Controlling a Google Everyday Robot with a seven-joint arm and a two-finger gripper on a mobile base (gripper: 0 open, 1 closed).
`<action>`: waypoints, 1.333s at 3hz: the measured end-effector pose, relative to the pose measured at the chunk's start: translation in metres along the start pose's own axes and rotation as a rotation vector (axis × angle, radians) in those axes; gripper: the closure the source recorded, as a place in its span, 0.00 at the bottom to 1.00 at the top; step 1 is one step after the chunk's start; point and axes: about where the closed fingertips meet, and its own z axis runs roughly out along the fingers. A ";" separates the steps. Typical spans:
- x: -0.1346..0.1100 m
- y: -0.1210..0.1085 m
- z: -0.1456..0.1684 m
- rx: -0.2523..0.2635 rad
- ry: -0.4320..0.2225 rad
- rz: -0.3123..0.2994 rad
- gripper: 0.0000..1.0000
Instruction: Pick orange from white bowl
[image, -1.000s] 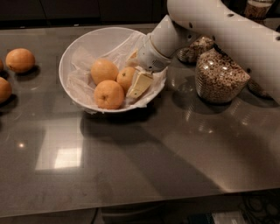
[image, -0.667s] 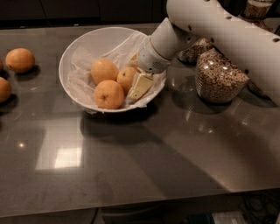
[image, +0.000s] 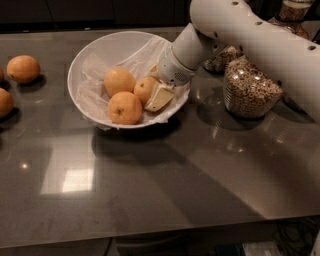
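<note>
The white bowl (image: 95, 52), lined with crumpled white paper, stands on the dark counter at centre left and holds three oranges. My gripper (image: 149, 89) reaches down into its right side from the white arm (image: 240, 30). Its two cream fingers (image: 160, 98) sit on either side of the rightmost orange (image: 143, 89) and are closing on it. That orange still rests in the bowl. A second orange (image: 119, 80) lies to its left and a third (image: 124, 107) in front.
Three more oranges lie on the counter at the left, one (image: 22, 68) further back and two (image: 4, 102) at the edge of view. A glass cereal jar (image: 247, 90) stands right of the bowl, another (image: 220, 60) behind the arm.
</note>
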 end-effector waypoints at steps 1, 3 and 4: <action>0.000 0.000 0.000 0.000 0.000 0.000 0.97; -0.005 0.001 -0.001 0.000 -0.010 -0.009 1.00; -0.011 0.002 -0.009 0.017 -0.019 -0.024 1.00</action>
